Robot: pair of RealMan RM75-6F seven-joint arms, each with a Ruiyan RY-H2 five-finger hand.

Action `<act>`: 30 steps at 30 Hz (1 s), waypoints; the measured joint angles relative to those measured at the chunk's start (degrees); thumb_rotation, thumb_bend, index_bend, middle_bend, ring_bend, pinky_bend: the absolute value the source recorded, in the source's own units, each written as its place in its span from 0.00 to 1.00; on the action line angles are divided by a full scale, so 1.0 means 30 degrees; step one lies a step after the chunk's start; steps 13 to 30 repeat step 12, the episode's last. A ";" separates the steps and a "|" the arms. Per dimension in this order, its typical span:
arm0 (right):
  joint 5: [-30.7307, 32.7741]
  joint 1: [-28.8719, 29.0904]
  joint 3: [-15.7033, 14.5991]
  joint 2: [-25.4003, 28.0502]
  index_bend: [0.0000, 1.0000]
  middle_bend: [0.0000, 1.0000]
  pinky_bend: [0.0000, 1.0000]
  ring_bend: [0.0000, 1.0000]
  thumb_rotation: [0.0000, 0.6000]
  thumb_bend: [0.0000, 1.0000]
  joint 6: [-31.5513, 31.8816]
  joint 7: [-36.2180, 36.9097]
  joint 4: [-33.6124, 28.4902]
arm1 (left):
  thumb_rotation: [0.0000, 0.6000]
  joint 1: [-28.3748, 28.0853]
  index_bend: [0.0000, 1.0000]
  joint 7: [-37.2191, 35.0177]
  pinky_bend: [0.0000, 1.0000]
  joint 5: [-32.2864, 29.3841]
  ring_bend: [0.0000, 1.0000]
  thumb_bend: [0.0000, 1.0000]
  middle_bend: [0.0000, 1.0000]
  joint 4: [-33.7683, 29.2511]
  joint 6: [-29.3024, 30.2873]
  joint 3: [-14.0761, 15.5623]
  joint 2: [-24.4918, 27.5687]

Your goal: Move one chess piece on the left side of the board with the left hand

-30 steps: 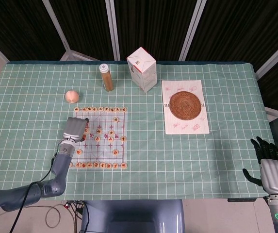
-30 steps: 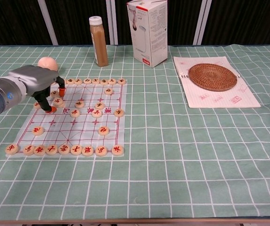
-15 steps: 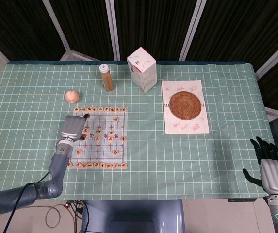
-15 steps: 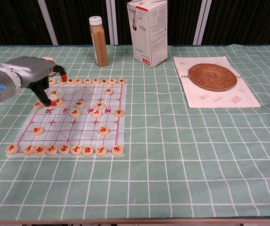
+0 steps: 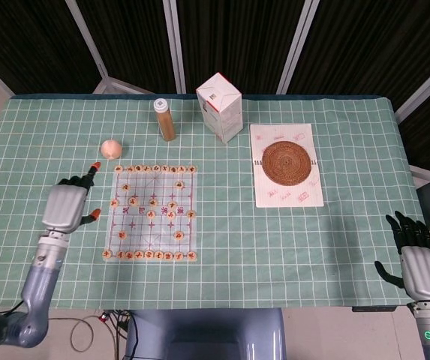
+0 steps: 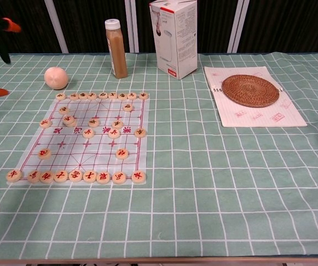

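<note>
Head view, left hand (image 5: pixel 65 206): hovering left of the board (image 5: pixel 151 212), fingers (image 5: pixel 89 174) released, grasping nothing.
Head view, right hand (image 5: pixel 419 264): hanging off the counter, fingers spread.
Chest view, chess pieces (image 6: pixel 68 120): sitting all across the board.

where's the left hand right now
In the head view the left hand is open and holds nothing, left of the chess board and below the small ball.
</note>
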 measured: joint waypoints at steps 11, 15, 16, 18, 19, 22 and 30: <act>-0.0676 -0.0035 -0.0088 -0.0337 0.00 0.00 0.00 0.00 1.00 0.34 0.0575 -0.0668 0.0440 | 1.00 0.4843 0.00 -0.2262 0.00 0.3488 0.00 0.04 0.00 -0.0475 0.4492 0.2735 0.1822; -0.0693 -0.0041 -0.0098 -0.0340 0.00 0.00 0.00 0.00 1.00 0.34 0.0582 -0.0669 0.0441 | 1.00 0.5024 0.00 -0.2357 0.00 0.3721 0.00 0.04 0.00 -0.0342 0.4586 0.2827 0.1831; -0.0693 -0.0041 -0.0098 -0.0340 0.00 0.00 0.00 0.00 1.00 0.34 0.0582 -0.0669 0.0441 | 1.00 0.5024 0.00 -0.2357 0.00 0.3721 0.00 0.04 0.00 -0.0342 0.4586 0.2827 0.1831; -0.0693 -0.0041 -0.0098 -0.0340 0.00 0.00 0.00 0.00 1.00 0.34 0.0582 -0.0669 0.0441 | 1.00 0.5024 0.00 -0.2357 0.00 0.3721 0.00 0.04 0.00 -0.0342 0.4586 0.2827 0.1831; -0.0693 -0.0041 -0.0098 -0.0340 0.00 0.00 0.00 0.00 1.00 0.34 0.0582 -0.0669 0.0441 | 1.00 0.5024 0.00 -0.2357 0.00 0.3721 0.00 0.04 0.00 -0.0342 0.4586 0.2827 0.1831; -0.0693 -0.0041 -0.0098 -0.0340 0.00 0.00 0.00 0.00 1.00 0.34 0.0582 -0.0669 0.0441 | 1.00 0.5024 0.00 -0.2357 0.00 0.3721 0.00 0.04 0.00 -0.0342 0.4586 0.2827 0.1831; -0.0693 -0.0041 -0.0098 -0.0340 0.00 0.00 0.00 0.00 1.00 0.34 0.0582 -0.0669 0.0441 | 1.00 0.5024 0.00 -0.2357 0.00 0.3721 0.00 0.04 0.00 -0.0342 0.4586 0.2827 0.1831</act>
